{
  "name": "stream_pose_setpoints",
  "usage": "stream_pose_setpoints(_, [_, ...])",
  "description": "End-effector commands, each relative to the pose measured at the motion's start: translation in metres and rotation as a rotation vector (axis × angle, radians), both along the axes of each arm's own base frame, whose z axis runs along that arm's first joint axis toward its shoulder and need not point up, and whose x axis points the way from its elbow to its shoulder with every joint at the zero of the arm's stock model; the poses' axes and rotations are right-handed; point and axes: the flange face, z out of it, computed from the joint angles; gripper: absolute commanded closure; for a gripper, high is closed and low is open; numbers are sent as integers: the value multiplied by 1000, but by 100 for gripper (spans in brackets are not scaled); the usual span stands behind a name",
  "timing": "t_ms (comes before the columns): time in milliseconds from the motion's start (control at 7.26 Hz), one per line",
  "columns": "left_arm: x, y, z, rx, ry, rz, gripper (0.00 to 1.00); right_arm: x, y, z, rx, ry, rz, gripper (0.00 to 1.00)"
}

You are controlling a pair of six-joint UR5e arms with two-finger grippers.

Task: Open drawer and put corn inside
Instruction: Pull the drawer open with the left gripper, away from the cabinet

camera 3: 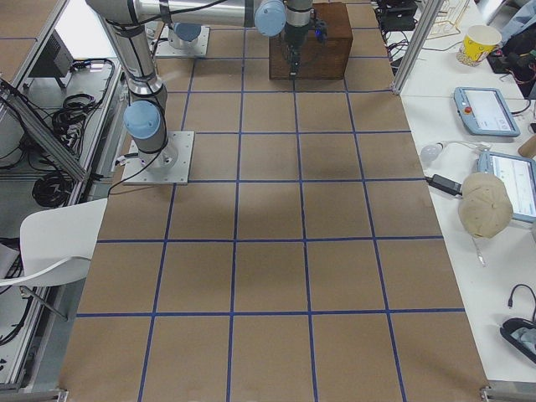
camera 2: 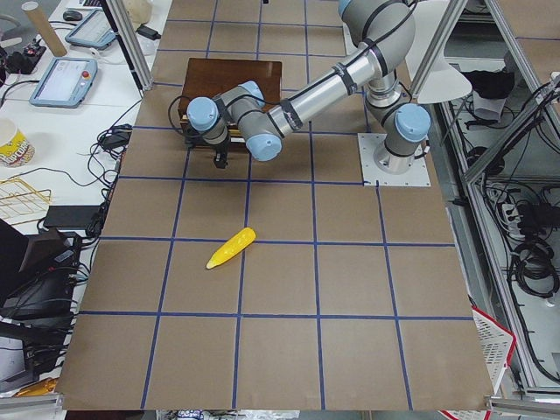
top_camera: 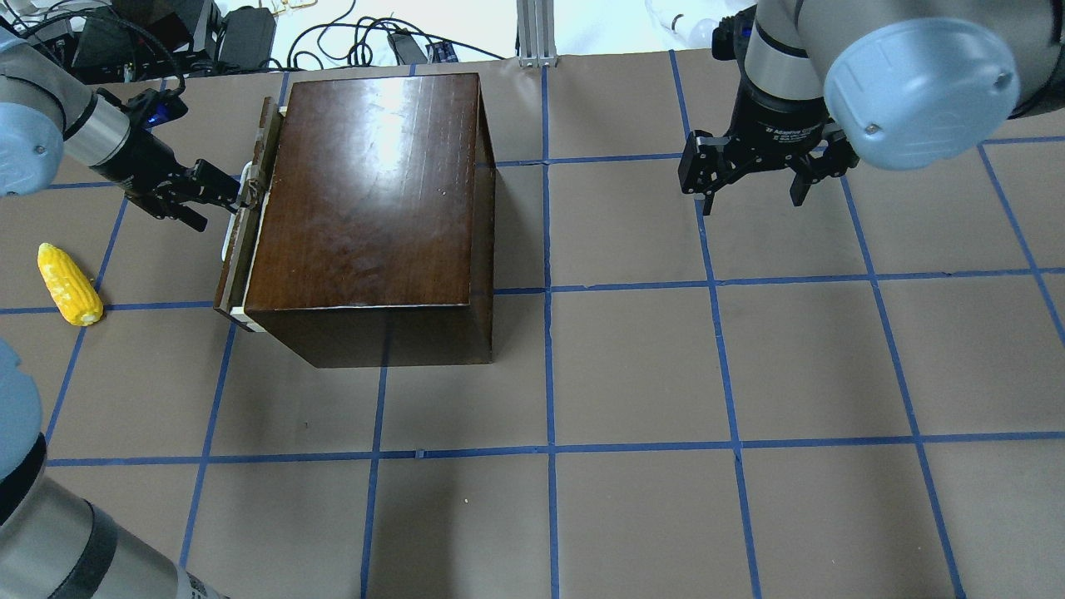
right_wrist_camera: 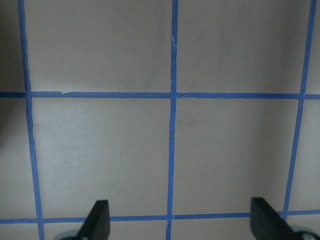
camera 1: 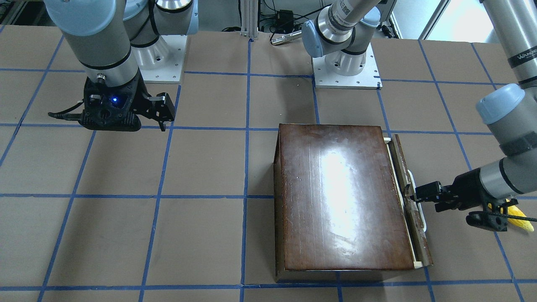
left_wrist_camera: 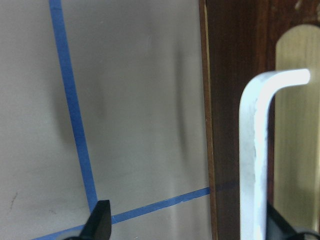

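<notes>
With the drawer (camera 1: pixel 402 157) barely cracked toward the left edge of the worktop (top_camera: pixel 632 374), the left gripper (top_camera: pixel 229 191) stood wide open astride the handle (left_wrist_camera: pixel 252 150), clamping nothing, so a full outward pull seemed due before fetching the corn (top_camera: pixel 68 284).

Bright even overhead light; glare on glossy box (camera 1: pixel 340 167); soft shadows; left wrist view sharp
</notes>
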Motion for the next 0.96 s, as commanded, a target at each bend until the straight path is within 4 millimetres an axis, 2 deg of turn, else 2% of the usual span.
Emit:
stream_pose_setpoints(0, [11,2,-1,-4,0,1,0,0,0,0,0,0,0,0])
stream_pose_setpoints(826, [34,5,3,-20,-3,5,0,0,0,0,0,0,0,0])
